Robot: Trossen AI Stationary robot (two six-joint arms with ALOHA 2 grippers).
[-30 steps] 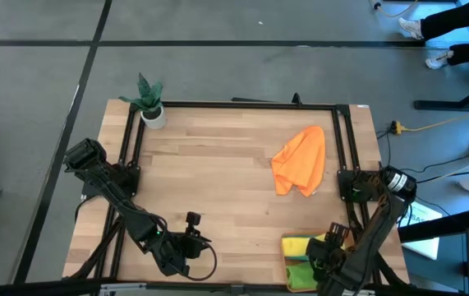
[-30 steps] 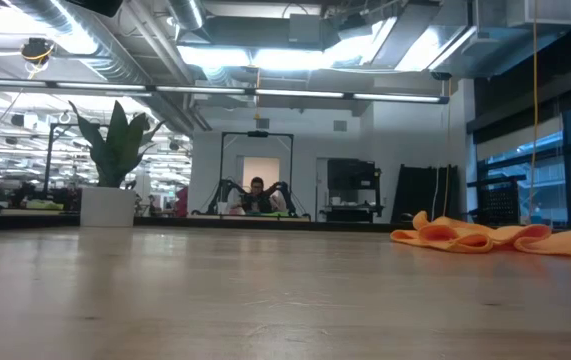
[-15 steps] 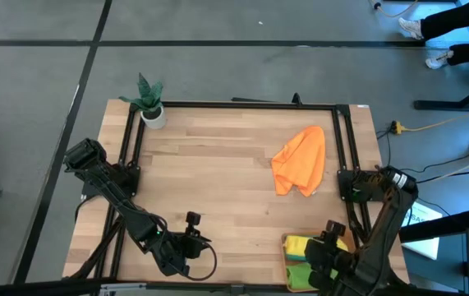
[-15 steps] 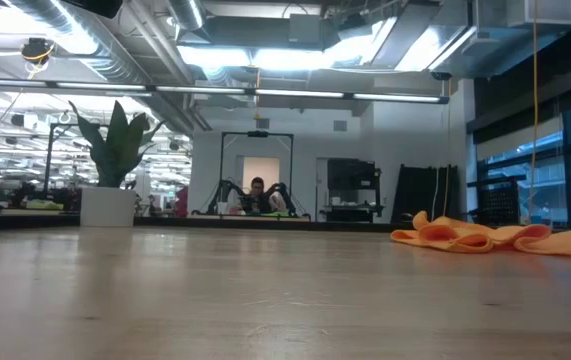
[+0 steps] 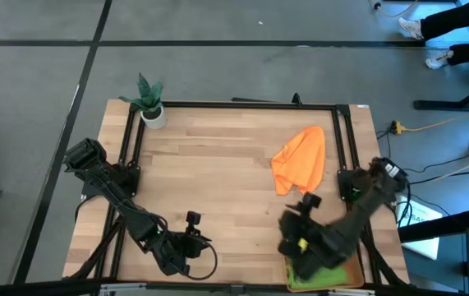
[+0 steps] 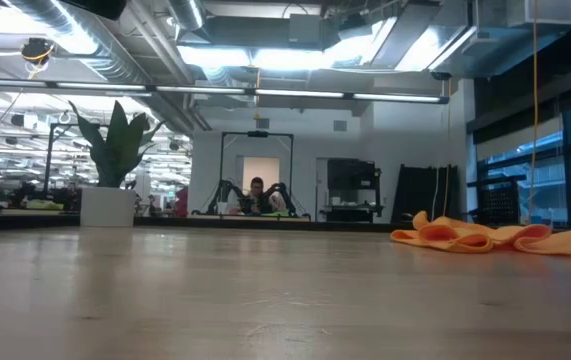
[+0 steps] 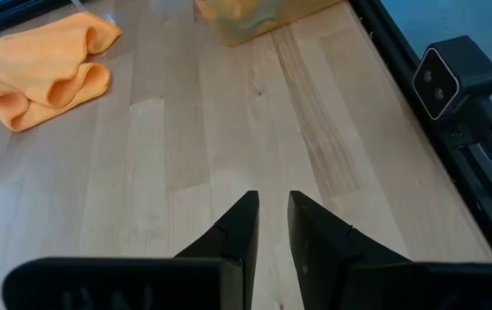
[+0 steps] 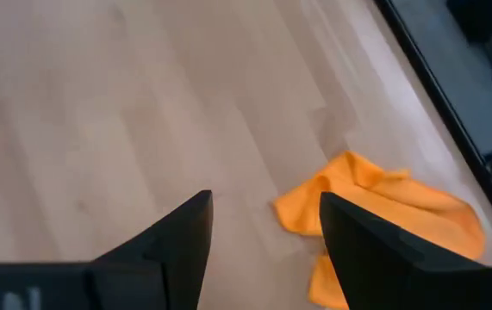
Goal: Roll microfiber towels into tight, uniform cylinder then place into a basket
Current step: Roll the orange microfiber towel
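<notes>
High view: right gripper [image 5: 293,224], jaws wide and empty, sits lower right above the translucent orange-brown basket [image 5: 320,275]; crumpled orange microfiber towel [image 5: 300,159] lies upper right. Left gripper [image 5: 191,240], narrowly parted, parked bottom centre. Judged step: fetching the towel; next, reach and spread it.

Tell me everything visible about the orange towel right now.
The orange towel is a soft plain cloth lying crumpled in loose folds, unrolled, on the wooden table toward its right side. Nothing holds it: the right claw hangs open above the wood just short of it, and the left claw sits at the near left edge. In the low view it rests flat and rumpled.
</notes>
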